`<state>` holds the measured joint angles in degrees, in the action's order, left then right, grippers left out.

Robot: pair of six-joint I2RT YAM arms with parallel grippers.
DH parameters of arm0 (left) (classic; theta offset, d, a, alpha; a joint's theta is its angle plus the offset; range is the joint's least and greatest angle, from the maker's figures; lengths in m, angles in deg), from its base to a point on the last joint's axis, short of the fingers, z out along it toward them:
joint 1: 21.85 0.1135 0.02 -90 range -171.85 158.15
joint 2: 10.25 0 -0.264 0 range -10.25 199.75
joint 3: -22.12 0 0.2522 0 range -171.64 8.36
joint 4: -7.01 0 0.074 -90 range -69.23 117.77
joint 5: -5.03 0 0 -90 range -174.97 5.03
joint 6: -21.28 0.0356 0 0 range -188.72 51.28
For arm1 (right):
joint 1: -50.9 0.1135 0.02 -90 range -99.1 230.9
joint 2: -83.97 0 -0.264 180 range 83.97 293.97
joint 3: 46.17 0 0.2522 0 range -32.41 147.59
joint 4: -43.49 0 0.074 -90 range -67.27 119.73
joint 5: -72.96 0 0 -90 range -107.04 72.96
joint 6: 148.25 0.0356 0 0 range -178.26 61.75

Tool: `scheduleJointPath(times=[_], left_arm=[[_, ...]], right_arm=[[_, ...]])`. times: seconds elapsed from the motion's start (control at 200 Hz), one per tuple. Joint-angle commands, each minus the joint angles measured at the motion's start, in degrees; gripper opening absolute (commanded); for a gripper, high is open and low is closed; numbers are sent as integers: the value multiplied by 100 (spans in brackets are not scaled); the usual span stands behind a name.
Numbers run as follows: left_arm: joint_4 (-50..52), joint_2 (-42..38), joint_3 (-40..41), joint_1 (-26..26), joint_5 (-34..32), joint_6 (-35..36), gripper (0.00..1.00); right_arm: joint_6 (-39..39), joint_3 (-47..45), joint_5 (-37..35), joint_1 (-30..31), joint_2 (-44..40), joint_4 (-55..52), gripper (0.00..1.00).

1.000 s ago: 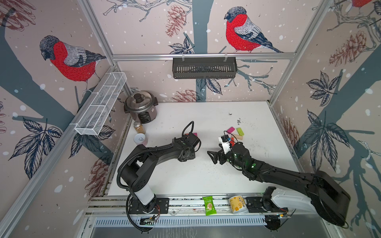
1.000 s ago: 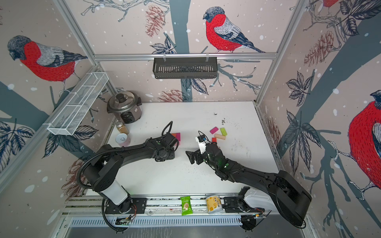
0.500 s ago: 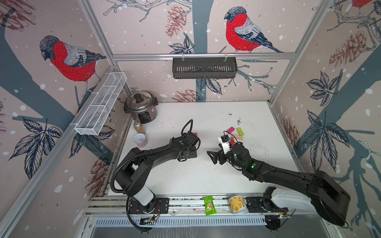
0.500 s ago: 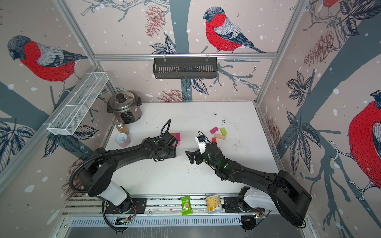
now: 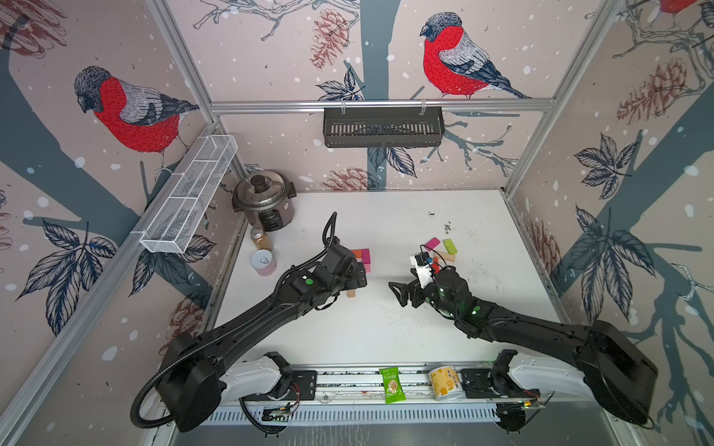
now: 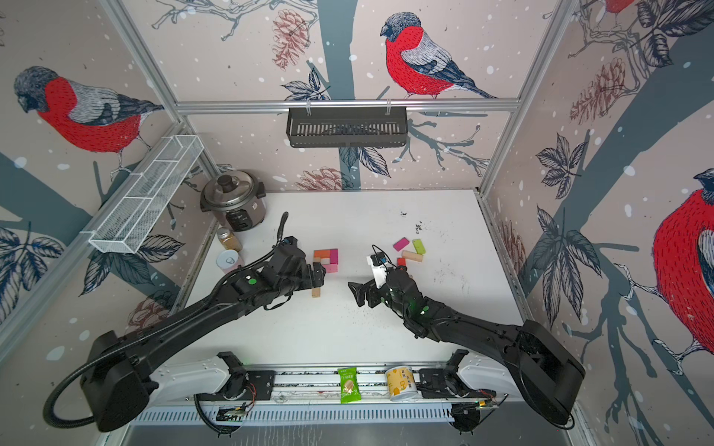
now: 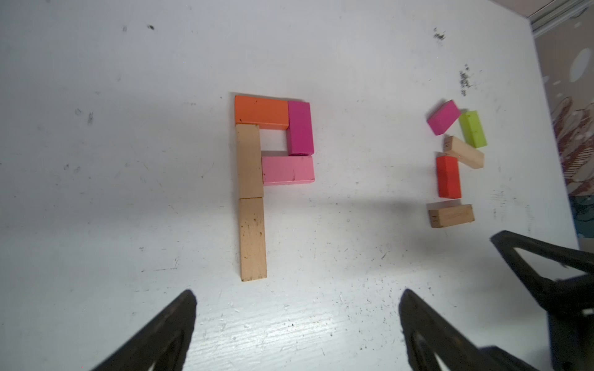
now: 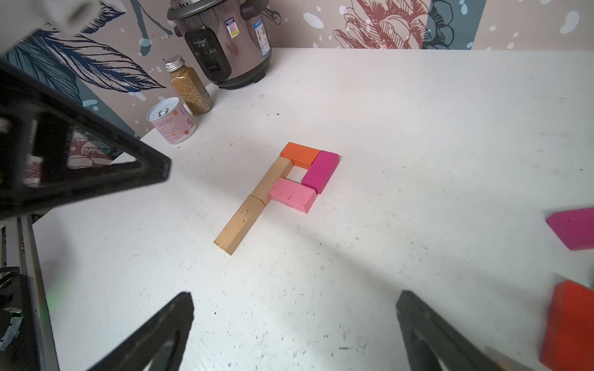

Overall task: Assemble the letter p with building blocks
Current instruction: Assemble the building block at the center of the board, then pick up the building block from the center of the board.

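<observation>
On a white table [image 7: 96, 192], left of centre, five building blocks [image 7: 273, 144] lie flat and touching, forming a letter P. Two wooden bars [image 7: 253, 239] placed end to end make the stem. An orange block [image 7: 261, 110], a magenta block [image 7: 300, 128] and a pink block [image 7: 287, 170] make the loop. Five spare blocks [image 7: 448, 176] sit loosely grouped to the right.

The left claw [image 7: 297, 294] hovers above the stem, released and empty. The right claw [image 8: 295, 295], also spread wide and empty, hangs near the spare blocks.

At the far left, a jar [image 8: 189, 86] holds tan granules, beside a sealed pink can [image 8: 172, 120] and a lidded rice cooker [image 8: 225, 38].
</observation>
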<state>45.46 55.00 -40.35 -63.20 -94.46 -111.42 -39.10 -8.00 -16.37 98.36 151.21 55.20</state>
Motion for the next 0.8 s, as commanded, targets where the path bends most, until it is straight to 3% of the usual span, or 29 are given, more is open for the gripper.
scheduleJointPath(times=[0.0, 0.26, 0.475, 0.665, 0.795], left_arm=[[-316, -503, 136, 12, -148, 462, 97], [-1332, -1546, 381, 213, -142, 1281, 97], [-2077, -1543, 181, 240, -175, 2349, 98], [-2977, -1418, 161, 259, 51, 2513, 98], [-2907, -1145, 54, 339, -39, 2590, 98]], right_arm=[[-22, -22, -67, -26, -73, 18, 100], [63, -172, -92, -243, -389, -7, 100], [145, -265, -142, -439, -559, -38, 100], [240, -304, -138, -660, -592, -68, 100], [298, -348, -68, -857, -617, -64, 100]])
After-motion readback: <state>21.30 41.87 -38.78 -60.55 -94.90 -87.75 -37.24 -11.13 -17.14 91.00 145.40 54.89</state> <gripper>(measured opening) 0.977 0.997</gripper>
